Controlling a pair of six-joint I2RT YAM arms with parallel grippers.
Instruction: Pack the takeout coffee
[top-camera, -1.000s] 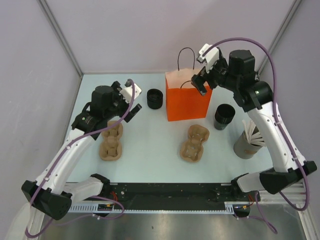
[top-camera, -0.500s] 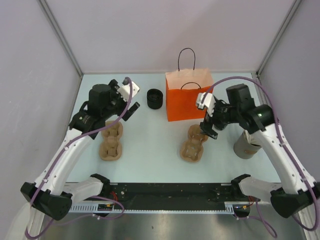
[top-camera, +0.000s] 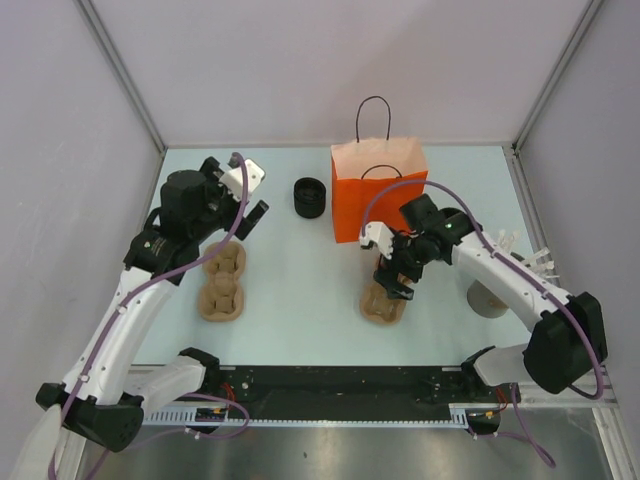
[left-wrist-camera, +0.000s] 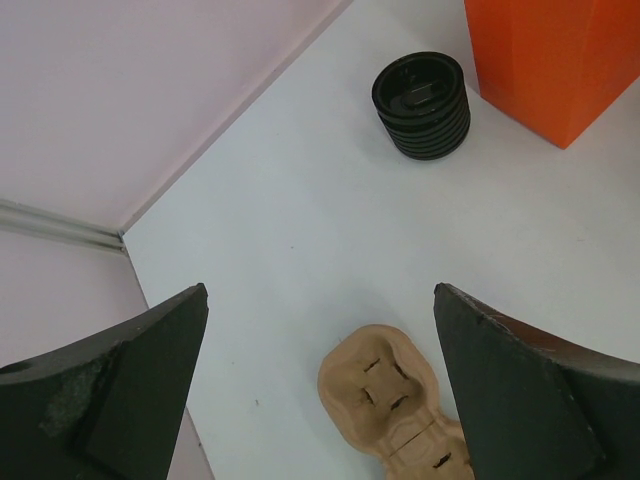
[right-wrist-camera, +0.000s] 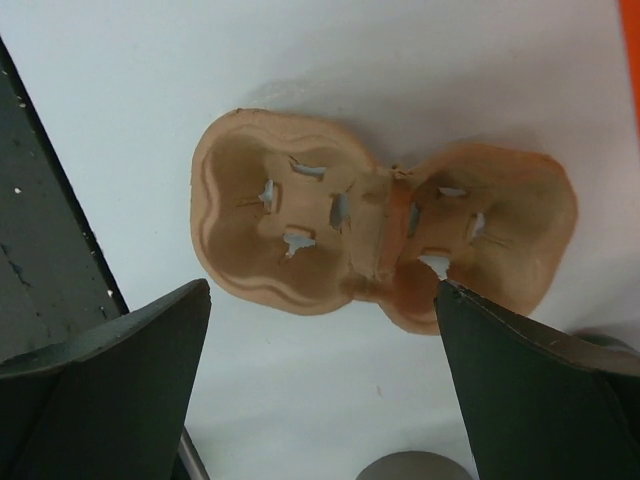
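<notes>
One takeout coffee (top-camera: 310, 197), a ribbed black cup with a black lid, stands on the table left of the orange paper bag (top-camera: 378, 195). In the left wrist view this cup (left-wrist-camera: 422, 105) sits far ahead, beside the bag (left-wrist-camera: 560, 60). My left gripper (top-camera: 250, 218) hovers open and empty over the table, above the left pulp tray (left-wrist-camera: 395, 400). My right gripper (top-camera: 396, 278) is open and empty, low over the right pulp tray (right-wrist-camera: 380, 230), its fingers above the tray's middle.
Two brown pulp cup trays lie on the table, one at the left (top-camera: 222, 280) and one at the centre right (top-camera: 388, 292). A grey tub (top-camera: 488, 298) of white sticks stands at the right, partly behind my right arm. Walls close in the table's left, back and right.
My right arm swung from above the orange bag down and toward me to the right pulp tray. My left gripper drifted slightly back and left.
</notes>
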